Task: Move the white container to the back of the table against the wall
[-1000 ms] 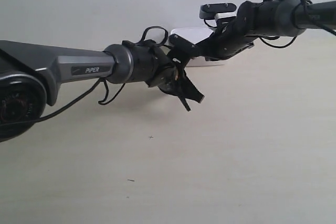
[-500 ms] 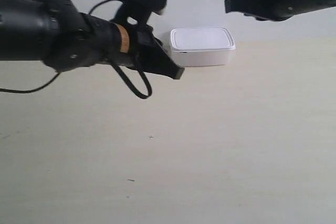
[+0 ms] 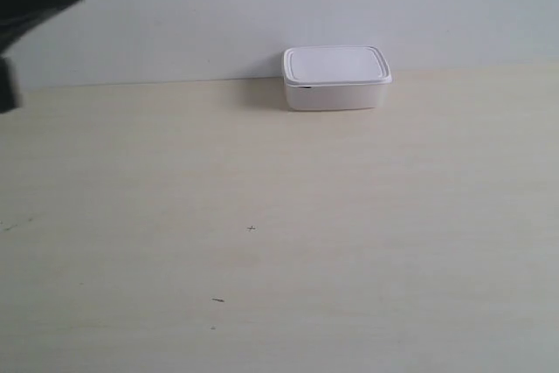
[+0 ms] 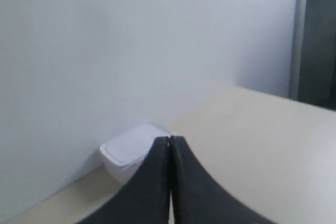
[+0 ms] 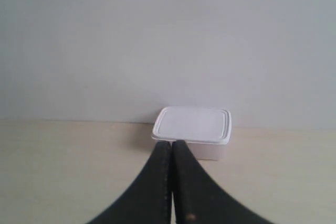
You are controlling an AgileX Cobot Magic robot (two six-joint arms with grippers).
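Note:
The white container (image 3: pixel 336 78), lid on, rests on the cream table (image 3: pixel 349 242) at its back edge, touching the pale wall (image 3: pixel 262 6). No arm is near it in the exterior view; only a dark blurred piece of the arm at the exterior view's left (image 3: pixel 31 6) shows at the top corner. In the left wrist view the left gripper (image 4: pixel 170 139) is shut and empty, well apart from the container (image 4: pixel 131 148). In the right wrist view the right gripper (image 5: pixel 171 142) is shut and empty, with the container (image 5: pixel 193 129) beyond it against the wall.
A few tiny dark specks (image 3: pixel 251 229) mark the tabletop. A dark vertical panel (image 4: pixel 317 35) stands at the table's far end in the left wrist view.
Both arms have drawn back from the container and left the exterior view, except a dark piece at the upper left. The container has stayed against the wall.

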